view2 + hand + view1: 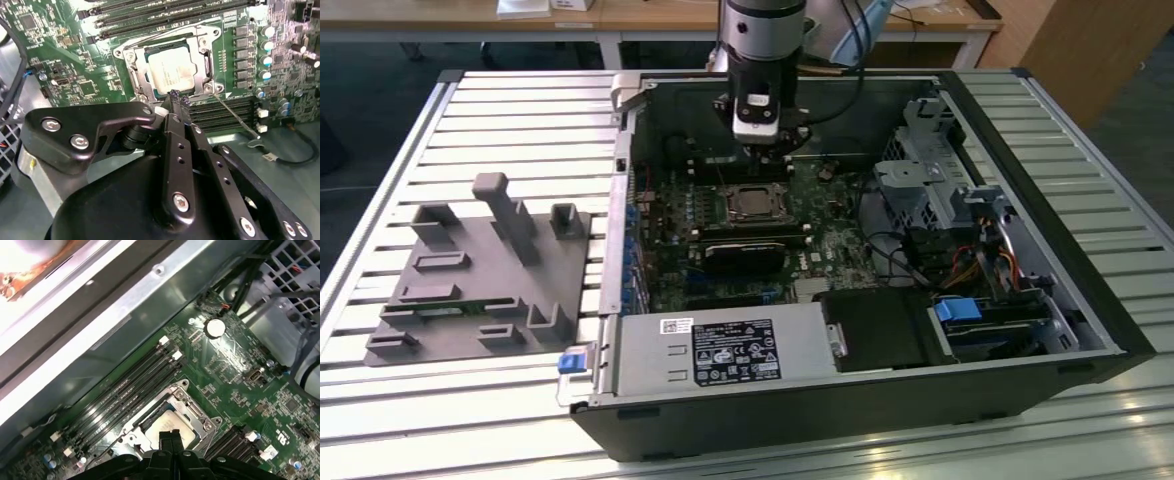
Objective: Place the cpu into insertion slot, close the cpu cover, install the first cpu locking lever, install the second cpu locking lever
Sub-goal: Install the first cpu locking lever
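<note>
My gripper closed, fingers pressed together, nothing held. Tips hover just beside socket edge, inside open computer case. Chip sits in socket, silver top up. Metal cover frame lies flat around chip. Thin wire lever slants out from socket corner across memory slots.

The cpu has a pale, smooth metal top with a dull sheen; the cpu cover framing it is bright silver metal. The gripper is matt black metal with shiny screw heads. The motherboard is glossy green, and the table is ribbed, pale metal.
</note>
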Robot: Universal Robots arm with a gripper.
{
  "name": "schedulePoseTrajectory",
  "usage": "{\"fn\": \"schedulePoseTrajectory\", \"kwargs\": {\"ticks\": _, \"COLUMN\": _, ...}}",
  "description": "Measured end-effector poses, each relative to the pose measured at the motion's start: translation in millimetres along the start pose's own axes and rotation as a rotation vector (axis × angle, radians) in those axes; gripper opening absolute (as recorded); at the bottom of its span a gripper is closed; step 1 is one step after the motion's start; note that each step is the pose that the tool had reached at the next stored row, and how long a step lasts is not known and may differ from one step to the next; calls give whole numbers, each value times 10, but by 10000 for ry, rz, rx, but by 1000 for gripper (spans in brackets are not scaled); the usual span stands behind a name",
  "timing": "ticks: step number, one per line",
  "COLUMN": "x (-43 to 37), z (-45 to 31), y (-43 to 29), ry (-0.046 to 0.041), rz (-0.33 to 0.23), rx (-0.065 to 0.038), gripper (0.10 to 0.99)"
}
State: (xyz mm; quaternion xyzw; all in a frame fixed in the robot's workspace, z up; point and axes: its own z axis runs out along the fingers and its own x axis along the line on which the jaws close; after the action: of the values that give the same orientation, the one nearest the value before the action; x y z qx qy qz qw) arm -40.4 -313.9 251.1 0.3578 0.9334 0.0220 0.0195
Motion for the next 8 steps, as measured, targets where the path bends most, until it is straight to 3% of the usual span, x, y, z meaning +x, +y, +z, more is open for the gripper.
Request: {"fn": "schedulePoseTrajectory", "kwargs": {"ticks": 8, "x": 2, "z": 7, "y": -2, "ry": 77, "rz": -1400, "rx": -29, "gripper": 118}}
